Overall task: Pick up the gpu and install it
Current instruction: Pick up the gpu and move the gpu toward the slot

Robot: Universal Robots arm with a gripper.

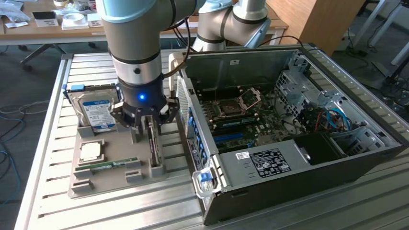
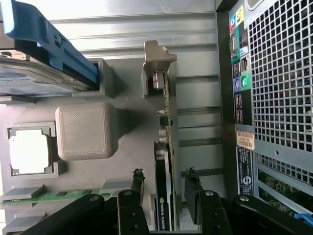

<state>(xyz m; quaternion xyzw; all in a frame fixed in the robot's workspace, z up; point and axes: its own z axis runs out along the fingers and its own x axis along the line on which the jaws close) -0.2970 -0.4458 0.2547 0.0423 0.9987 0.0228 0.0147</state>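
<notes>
The gpu stands on its edge in a slot of the grey holder tray, a thin dark card with a metal bracket at its far end. In the exterior view the gpu sits right beside the open computer case. My gripper is lowered over the card's near end. It is open, with one black finger on each side of the card and a gap showing between each finger and the card. In the exterior view the gripper hangs straight down over the tray.
The tray also holds a silver hard drive with a blue bracket, a square processor and a green memory stick. A raised grey block stands beside the card. The case's perforated rear panel is close alongside.
</notes>
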